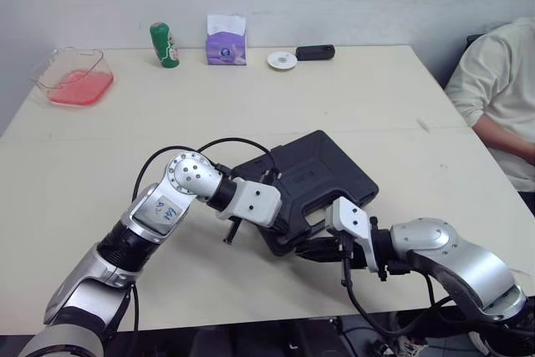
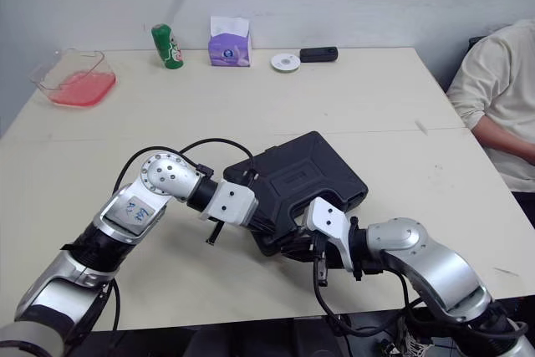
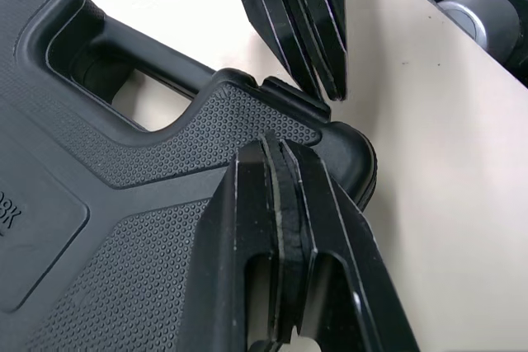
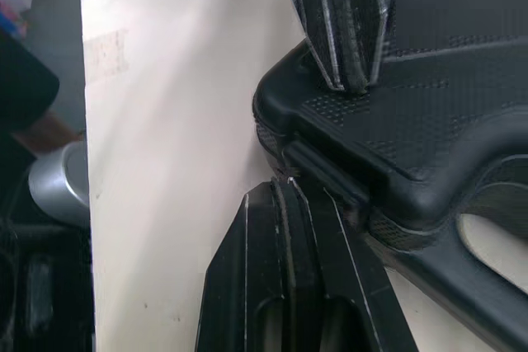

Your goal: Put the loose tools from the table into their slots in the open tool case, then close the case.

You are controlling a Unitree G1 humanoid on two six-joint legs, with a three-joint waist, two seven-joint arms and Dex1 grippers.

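The black textured plastic tool case (image 1: 322, 169) lies already shut near the front edge of the pale tabletop (image 1: 251, 98), so stowing seems done and only latching seems left, with the left hand (image 3: 279, 147) and right hand (image 4: 289, 191), both pinched closed and empty, meeting at its near corner

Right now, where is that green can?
In the head camera's view, the green can stands upright near the far edge of the table, on the robot's left side, between the pink tray and the purple tissue box.
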